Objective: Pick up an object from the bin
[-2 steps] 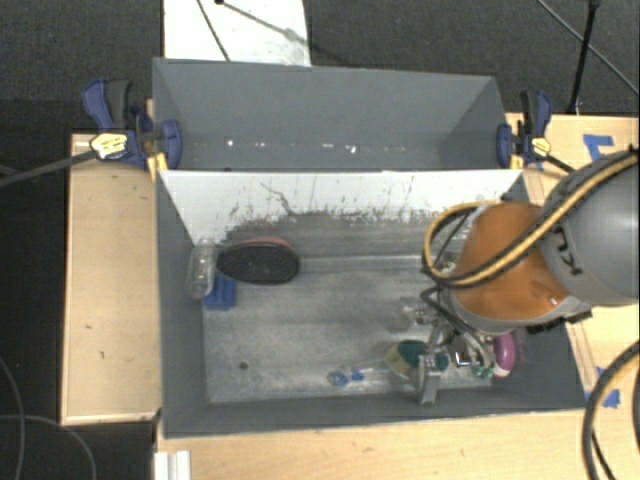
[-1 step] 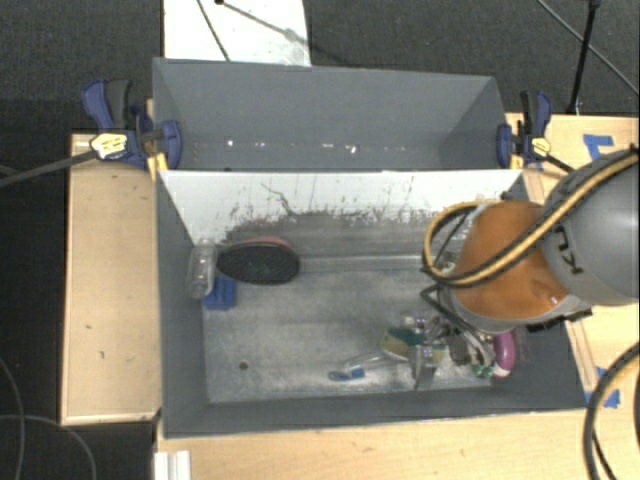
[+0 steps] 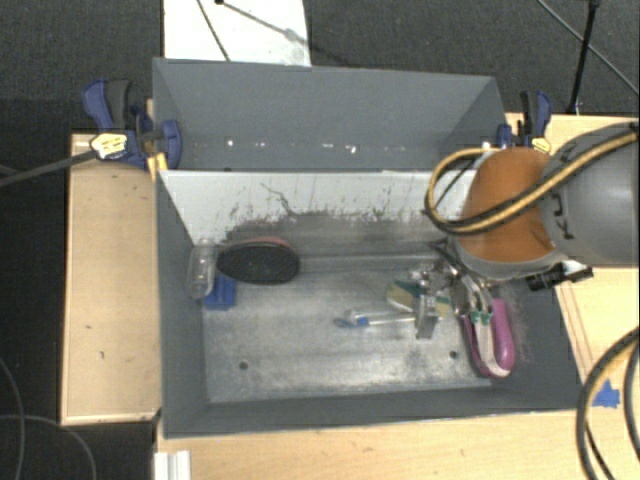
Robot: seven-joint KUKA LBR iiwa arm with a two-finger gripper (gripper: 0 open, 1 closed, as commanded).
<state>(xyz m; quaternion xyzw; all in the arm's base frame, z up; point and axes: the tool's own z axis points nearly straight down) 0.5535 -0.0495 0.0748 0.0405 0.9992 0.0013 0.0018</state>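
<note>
While the arm (image 3: 590,198) is hanging in from the right, its orange wrist cover (image 3: 505,213) is sitting over the right half of the bin (image 3: 330,383), and the fingers (image 3: 430,313) are pointing down close to the floor.

Camera view, contents:
- Green-and-white piece (image 3: 405,292): lying just beside the fingers, to their upper left. Whether it is touching them cannot be told.
- Stick (image 3: 368,320), blue-tipped: lying flat just left of the fingers, its long axis running left to right and its near end pointing at them.
- Purple loop (image 3: 497,340): lying just right of the fingers, its long axis running towards the front wall.
- Black disc (image 3: 258,262): lying well apart at the left, near the back wall.
- Clear cup (image 3: 200,270) and blue piece (image 3: 220,294): lying beside the disc in the left corner.

Finger state: whether they are apart or together is not showing, so I cannot tell.

Judgement: the green-and-white piece and the stick are looking the likeliest picks, both lying leftward of the fingers.
</note>
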